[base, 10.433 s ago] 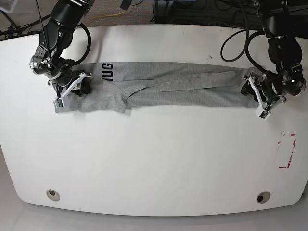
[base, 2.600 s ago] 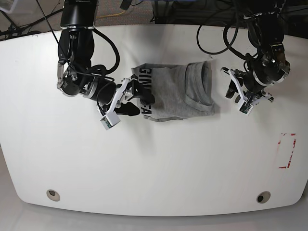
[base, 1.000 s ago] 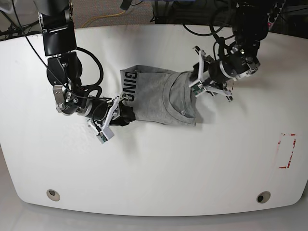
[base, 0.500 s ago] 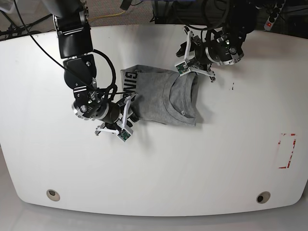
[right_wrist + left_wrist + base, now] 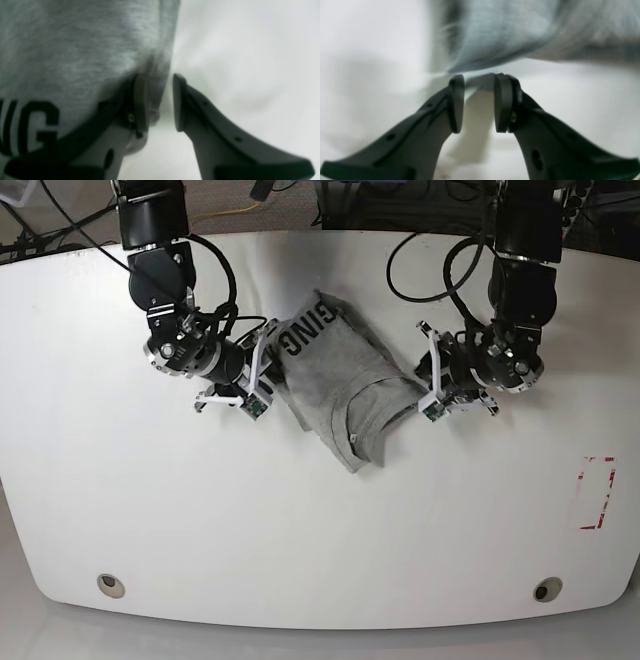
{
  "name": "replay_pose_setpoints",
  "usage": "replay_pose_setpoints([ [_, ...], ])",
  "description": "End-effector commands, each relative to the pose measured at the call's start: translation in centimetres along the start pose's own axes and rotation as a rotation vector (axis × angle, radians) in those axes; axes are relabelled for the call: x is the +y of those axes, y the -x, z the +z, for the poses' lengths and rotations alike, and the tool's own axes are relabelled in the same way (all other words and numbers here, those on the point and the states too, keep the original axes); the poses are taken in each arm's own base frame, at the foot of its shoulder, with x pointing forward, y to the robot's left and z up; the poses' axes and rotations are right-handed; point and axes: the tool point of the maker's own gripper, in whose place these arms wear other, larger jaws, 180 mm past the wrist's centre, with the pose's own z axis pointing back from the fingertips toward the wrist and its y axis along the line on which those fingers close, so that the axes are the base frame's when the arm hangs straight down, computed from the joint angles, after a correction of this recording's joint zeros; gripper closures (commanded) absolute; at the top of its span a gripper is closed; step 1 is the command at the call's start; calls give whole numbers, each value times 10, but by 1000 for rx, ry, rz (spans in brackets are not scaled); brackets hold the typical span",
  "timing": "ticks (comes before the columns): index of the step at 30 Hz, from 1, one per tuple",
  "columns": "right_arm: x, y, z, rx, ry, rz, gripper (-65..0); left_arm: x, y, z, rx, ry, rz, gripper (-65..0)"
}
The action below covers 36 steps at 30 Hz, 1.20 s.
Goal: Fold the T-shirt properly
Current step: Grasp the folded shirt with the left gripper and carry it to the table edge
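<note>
The grey T-shirt (image 5: 340,375) lies folded into a small bundle, turned at an angle on the white table (image 5: 300,520), its black lettering (image 5: 312,323) at the upper left. My right gripper (image 5: 268,375) sits at the bundle's left edge. In the right wrist view, the right gripper (image 5: 156,100) has its jaws apart; one finger (image 5: 140,100) rests on the T-shirt (image 5: 75,50) and the hem reaches into the gap. My left gripper (image 5: 428,385) is at the bundle's right edge. The left gripper (image 5: 477,80) is open, its tips just short of the blurred T-shirt (image 5: 500,32).
A red tape rectangle (image 5: 597,493) marks the table near its right edge. Two round holes (image 5: 111,584) (image 5: 546,589) sit near the front corners. Cables run along the table's far edge behind both arms.
The bundle has swung clockwise, its lettering now up and to the right of before. My left gripper moved from the back edge to the right side. My right gripper moved toward the back along the left edge.
</note>
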Motion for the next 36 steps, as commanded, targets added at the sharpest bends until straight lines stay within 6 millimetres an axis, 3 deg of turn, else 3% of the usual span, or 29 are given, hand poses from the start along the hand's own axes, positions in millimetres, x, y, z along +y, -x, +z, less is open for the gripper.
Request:
replay_pose_setpoints([
  [1,28,-12,10,-42,-20,11,-152,45,-7,8,-14,-79,58,-182],
  [5,64,-17,13,-47,-58,-7,-152,74,-11,15,-20,-121,82,-182],
  [9,96,-28,7,-75,-111,-69,-152,85,-20,22,-34,-145,69,-182],
  [15,142,-48,-4,-109,-216,-67,-152,100,-59,59,-125,-247,-32,-182],
  [17,149,-55,-6,-119,-235,-39,-152,94,-62,71,-127,-274,-72,-182],
  [20,148,-60,-6,-126,-233,-32,-152,82,-70,85,-130,-301,-117,-183],
  [24,137,-60,-4,-128,-209,-19,-152,49,-80,83,-163,-270,-109,-185],
  [26,123,-54,0,-122,-181,-26,-152,34,-77,75,-164,-236,-92,-206],
  [32,95,-41,8,-111,-113,-67,-152,-6,-57,52,-131,-155,-26,-368],
  [36,81,-29,12,-85,-84,-61,-152,-33,-43,38,-137,-86,-7,-381],
])
